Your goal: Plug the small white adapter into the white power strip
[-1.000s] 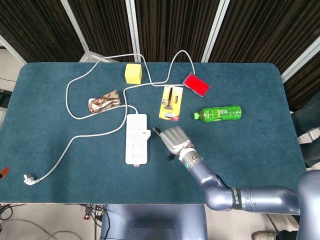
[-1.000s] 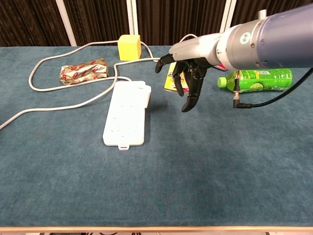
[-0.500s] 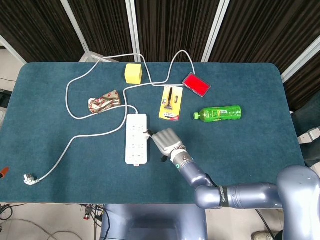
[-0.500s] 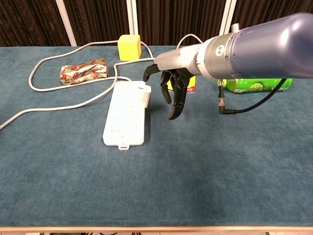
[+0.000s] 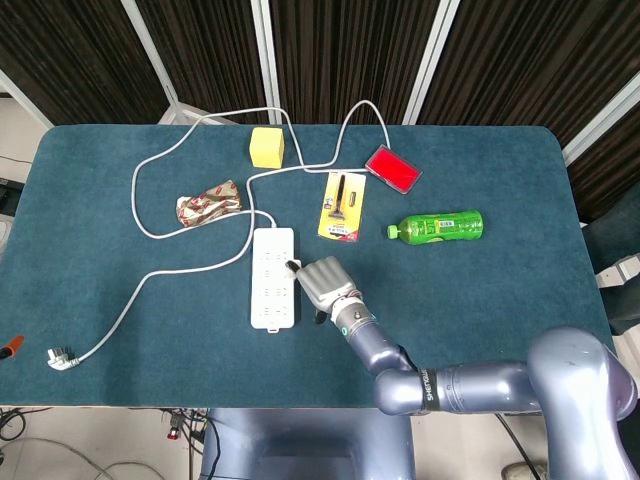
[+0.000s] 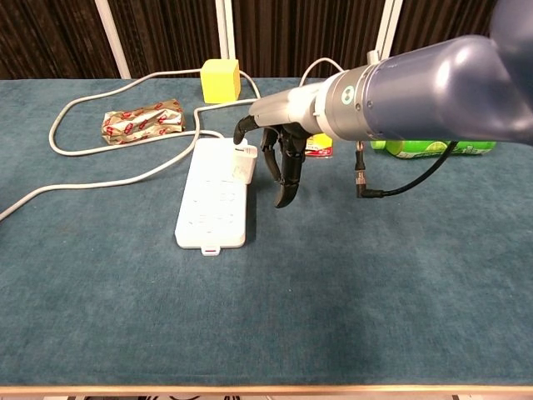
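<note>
The white power strip (image 5: 270, 295) (image 6: 212, 204) lies flat at the table's middle, its long cord (image 5: 150, 235) looping off to the left. The small white adapter (image 5: 294, 266) (image 6: 244, 162) sits at the strip's upper right edge. My right hand (image 5: 322, 283) (image 6: 275, 146) hovers right at it, fingers curled downward and spread. A fingertip is at the adapter's top while the thumb hangs just to its right, apart from it. Nothing is lifted. My left hand shows in neither view.
Behind the strip are a yellow cube (image 5: 266, 147), a foil snack pack (image 5: 208, 203), a carded razor (image 5: 342, 205), a red case (image 5: 393, 169) and a green bottle (image 5: 436, 226). The cord's plug (image 5: 60, 357) lies near the front left edge.
My right hand has moved left across the table, from beside the strip to the adapter at its right edge. The adapter and strip have stayed in place.
</note>
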